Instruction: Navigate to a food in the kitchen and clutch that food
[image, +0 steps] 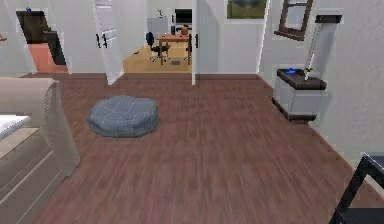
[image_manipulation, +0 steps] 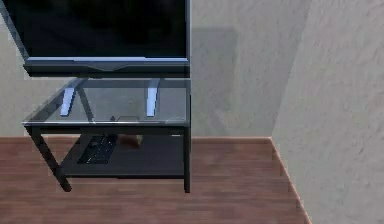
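No food can be made out from here. Through an open doorway (image: 160, 45) in the far wall of the forward view I see a wooden table (image: 176, 44) with a dark chair (image: 152, 44) beside it, in a room with a lighter floor.
A grey round cushion (image: 124, 116) lies on the dark wood floor mid-room. A beige sofa (image: 30, 140) stands at the left. A small white cabinet (image: 298, 95) is against the right wall. A second doorway (image: 45, 45) opens at far left. A television (image_manipulation: 100, 35) sits on a glass stand (image_manipulation: 115, 130).
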